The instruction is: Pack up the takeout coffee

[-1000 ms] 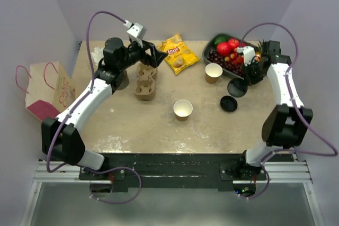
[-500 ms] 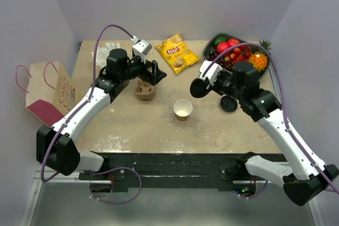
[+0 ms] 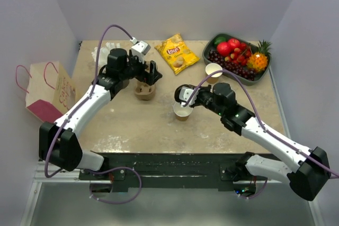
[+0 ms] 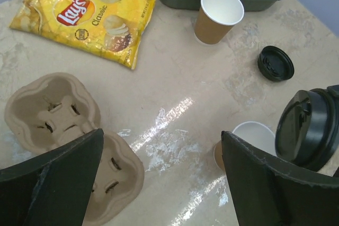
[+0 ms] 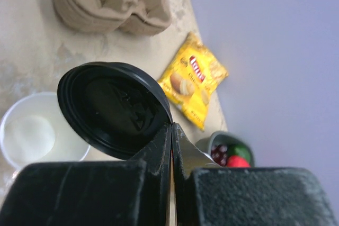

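No takeout coffee, meaning a cup with its lid on, is in view. An open tan paper cup (image 3: 182, 111) (image 5: 36, 132) (image 4: 253, 132) stands mid-table. My right gripper (image 3: 189, 97) (image 5: 171, 129) is shut on the rim of a black lid (image 5: 112, 108) (image 4: 310, 128), holding it tilted just above and beside that cup. My left gripper (image 3: 150, 73) (image 4: 161, 181) hangs open and holds nothing, over the near end of the brown pulp cup carrier (image 3: 144, 91) (image 4: 55, 110). A second open tan cup (image 3: 213, 70) (image 4: 217, 16) stands by the fruit tray.
A yellow chips bag (image 3: 176, 52) (image 4: 85, 17) lies at the back. A green tray (image 3: 208, 50) of fruit sits back right. Another loose black lid (image 4: 275, 63) lies on the table. A paper bag (image 3: 46, 89) stands off the table's left edge.
My right arm has swung left from the fruit tray side, carrying the black lid to the middle cup. My left gripper stayed open near the cup carrier.
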`<act>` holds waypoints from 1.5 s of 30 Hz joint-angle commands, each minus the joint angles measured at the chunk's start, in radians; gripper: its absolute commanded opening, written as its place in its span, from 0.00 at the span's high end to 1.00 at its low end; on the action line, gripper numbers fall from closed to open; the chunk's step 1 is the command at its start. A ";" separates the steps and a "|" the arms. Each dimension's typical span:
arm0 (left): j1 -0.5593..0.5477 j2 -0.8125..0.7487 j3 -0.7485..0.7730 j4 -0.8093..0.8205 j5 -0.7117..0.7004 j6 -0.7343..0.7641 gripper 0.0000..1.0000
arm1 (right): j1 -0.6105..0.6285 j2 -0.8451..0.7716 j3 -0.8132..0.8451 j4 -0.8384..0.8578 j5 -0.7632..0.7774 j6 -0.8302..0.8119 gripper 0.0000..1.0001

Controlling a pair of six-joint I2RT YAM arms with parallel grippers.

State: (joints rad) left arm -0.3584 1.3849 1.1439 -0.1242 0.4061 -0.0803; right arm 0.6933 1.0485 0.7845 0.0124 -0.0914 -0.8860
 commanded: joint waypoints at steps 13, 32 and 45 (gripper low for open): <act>0.006 0.170 0.109 0.066 0.108 -0.087 0.05 | 0.071 0.064 -0.171 0.431 0.078 -0.105 1.00; -0.001 0.227 0.099 0.084 0.218 -0.079 0.05 | 0.087 0.074 -0.280 0.505 0.082 -0.119 1.00; -0.031 0.244 0.083 0.081 0.247 -0.059 0.06 | 0.086 0.058 -0.286 0.440 0.071 -0.119 1.00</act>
State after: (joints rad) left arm -0.3748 1.6215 1.2156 -0.0761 0.6094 -0.1535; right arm 0.7742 1.1255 0.4942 0.4477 -0.0166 -1.0004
